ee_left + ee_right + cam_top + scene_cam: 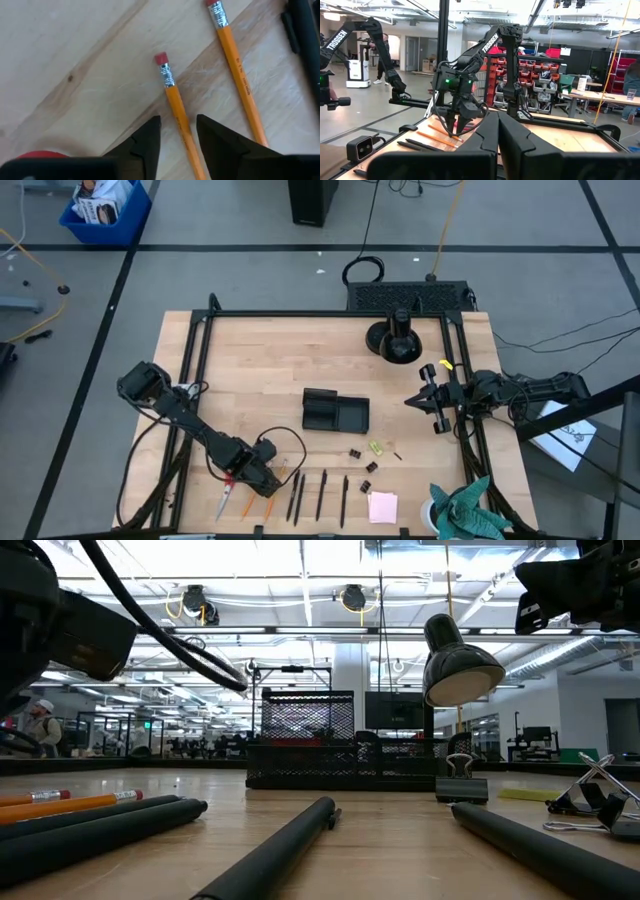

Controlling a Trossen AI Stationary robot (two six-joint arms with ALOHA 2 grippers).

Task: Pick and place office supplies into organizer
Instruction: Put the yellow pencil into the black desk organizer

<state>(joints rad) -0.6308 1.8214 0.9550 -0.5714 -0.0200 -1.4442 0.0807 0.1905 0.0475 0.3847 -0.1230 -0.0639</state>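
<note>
Two orange pencils lie flat on the wooden table near its front left. My left gripper [258, 480] points down over them, open. In the left wrist view its fingers [147, 142] stand on either side of one pencil [172, 100], below its eraser end, with a gap on each side. The second pencil [240, 80] lies beside it. Red-handled scissors [225, 502] lie just left of them and several black pens [320, 496] just right. The black organizer [335, 412] sits mid-table. My right gripper [425, 398] waits shut at the right edge, above the table.
Binder clips [364, 468], a yellow-green piece [376, 447] and a pink sticky pad [382, 506] lie right of the pens. A teal potted plant sits at the front right corner. A round black stand base [395, 342] stands at the back.
</note>
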